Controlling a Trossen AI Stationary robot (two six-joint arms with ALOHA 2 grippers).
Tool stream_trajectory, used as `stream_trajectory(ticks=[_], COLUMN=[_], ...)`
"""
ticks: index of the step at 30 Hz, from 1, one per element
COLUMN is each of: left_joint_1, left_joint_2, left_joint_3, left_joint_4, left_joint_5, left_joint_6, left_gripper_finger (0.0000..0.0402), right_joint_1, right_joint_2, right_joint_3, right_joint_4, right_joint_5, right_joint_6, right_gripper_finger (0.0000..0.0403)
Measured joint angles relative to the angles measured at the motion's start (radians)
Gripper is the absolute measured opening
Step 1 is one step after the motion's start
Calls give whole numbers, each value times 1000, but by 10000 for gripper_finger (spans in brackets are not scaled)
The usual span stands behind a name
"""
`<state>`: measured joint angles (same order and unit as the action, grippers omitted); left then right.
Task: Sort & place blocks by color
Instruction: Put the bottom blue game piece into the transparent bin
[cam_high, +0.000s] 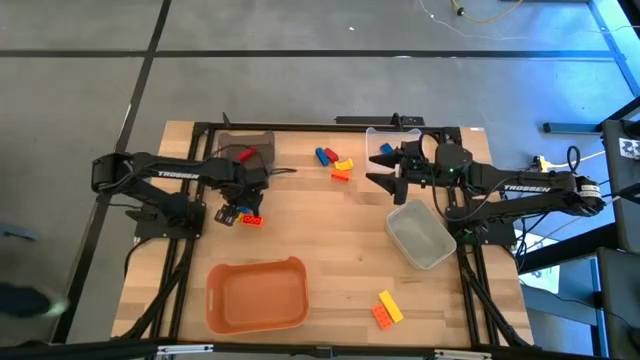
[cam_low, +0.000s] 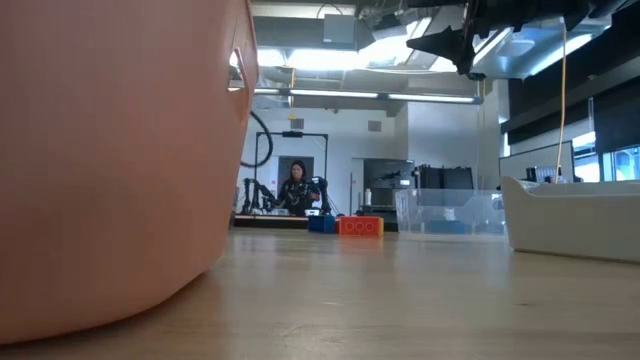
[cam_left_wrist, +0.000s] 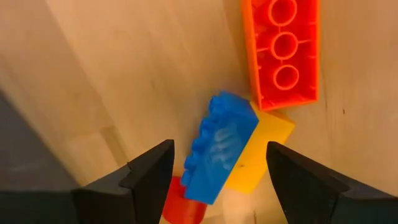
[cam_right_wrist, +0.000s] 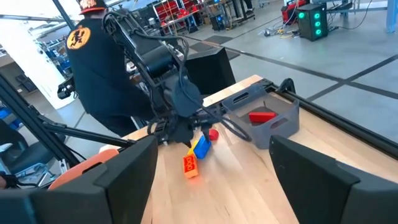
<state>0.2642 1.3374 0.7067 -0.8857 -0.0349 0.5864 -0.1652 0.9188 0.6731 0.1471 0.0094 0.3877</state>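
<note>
My left gripper (cam_high: 237, 212) is open and points down at a small pile of blocks near the table's left side. In the left wrist view its fingers (cam_left_wrist: 219, 148) stand on either side of a tilted blue block (cam_left_wrist: 221, 146) without touching it. That block rests on a yellow block (cam_left_wrist: 264, 152), with a red one (cam_left_wrist: 180, 204) and an orange one (cam_left_wrist: 283, 50) beside it. My right gripper (cam_high: 388, 170) hangs open above the table beside the far clear bin (cam_high: 380, 138). Blue, yellow and orange blocks (cam_high: 338, 163) lie at the far middle. A yellow and an orange block (cam_high: 385, 308) lie near the front edge.
A dark bin (cam_high: 247, 150) holding a red block (cam_high: 245, 154) stands behind the left gripper. The far clear bin holds a blue block (cam_high: 386, 150). A pale grey bin (cam_high: 420, 235) sits at the right and an orange bin (cam_high: 257, 293) at the near left. A person (cam_low: 297, 186) stands far behind the table.
</note>
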Motion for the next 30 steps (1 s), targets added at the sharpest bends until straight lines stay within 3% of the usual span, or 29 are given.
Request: stream_trajectory(ticks=[8, 16, 30], left_joint_1=[29, 73, 102], left_joint_2=[89, 97, 96], left_joint_3=[-1, -1, 1], left_joint_4=[16, 16, 15], left_joint_5=[0, 26, 27], left_joint_6=[19, 26, 28], left_gripper_finger=[247, 240, 103], right_joint_1=[0, 0, 0], right_joint_2=[0, 0, 0], right_joint_3=[0, 0, 0], right_joint_4=[0, -1, -2], right_joint_5=[0, 0, 0], right_joint_6=[13, 30, 38], right_gripper_finger=[310, 310, 309])
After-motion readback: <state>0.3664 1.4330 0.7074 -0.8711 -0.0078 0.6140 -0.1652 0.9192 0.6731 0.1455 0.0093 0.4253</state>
